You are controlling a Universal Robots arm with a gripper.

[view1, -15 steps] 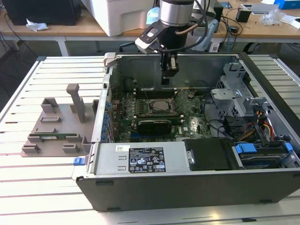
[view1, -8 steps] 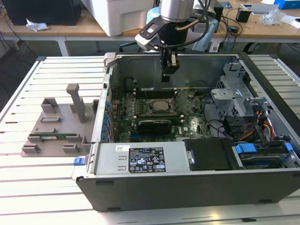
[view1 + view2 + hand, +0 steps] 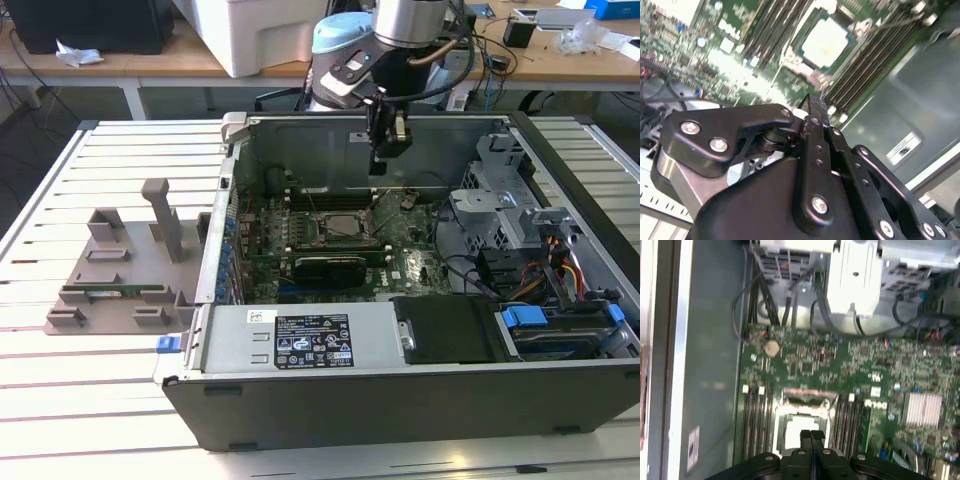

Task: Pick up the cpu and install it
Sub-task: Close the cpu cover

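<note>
Hanging over the open PC case (image 3: pixel 400 400), the claw (image 3: pixel 383 160) is seen w/ its fingers clenched together and nothing between them. The same is shown in the first wrist view, where the claw (image 3: pixel 811 435) ends in two tips meeting in one thin line.

The cpu (image 3: pixel 335 226) is not carried. It is found lying flat in the socket (image 3: pixel 781 420) on the motherboard (image 3: pixel 880 370), between two banks of memory slots (image 3: pixel 756 415). In the second wrist view the cpu (image 3: pixel 824 42) is seen square w/ the socket's edges, so it is judged to be seated the right way round. The claw is held above the chip, apart from it, not touching.

A hinged frame (image 3: pixel 805 392) is seen at one edge of the socket; whether it is latched cannot be told.

The case is laid on its side on the bench (image 3: pixel 100 400), prob. so the board faces up & can be reached from above. A grey parts fixture (image 3: pixel 110 290) is set just beside the case, at the exterior view's left.
</note>
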